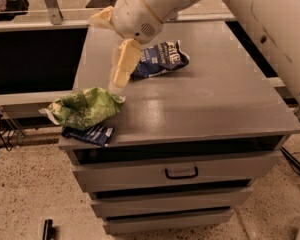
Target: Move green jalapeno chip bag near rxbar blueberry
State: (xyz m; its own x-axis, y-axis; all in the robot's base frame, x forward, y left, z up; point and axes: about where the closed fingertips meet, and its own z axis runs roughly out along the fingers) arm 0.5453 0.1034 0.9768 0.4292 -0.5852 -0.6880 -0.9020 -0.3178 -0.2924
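Observation:
The green jalapeno chip bag (pixel 84 107) lies crumpled at the front left corner of the grey cabinet top (pixel 210 104), partly over its left edge. The rxbar blueberry (pixel 88 133), a small flat dark blue wrapper, lies just in front of and partly under the bag, touching it. My gripper (pixel 117 64) hangs above the top, up and to the right of the green bag, clear of it and holding nothing. One pale finger (pixel 123 63) points down toward the bag.
A puffy dark blue chip bag (pixel 160 59) with white lettering lies mid-top behind the gripper. My white arm (pixel 260 19) crosses from the upper right. The cabinet has drawers (pixel 180 173) below. A dark shelf stands to the left.

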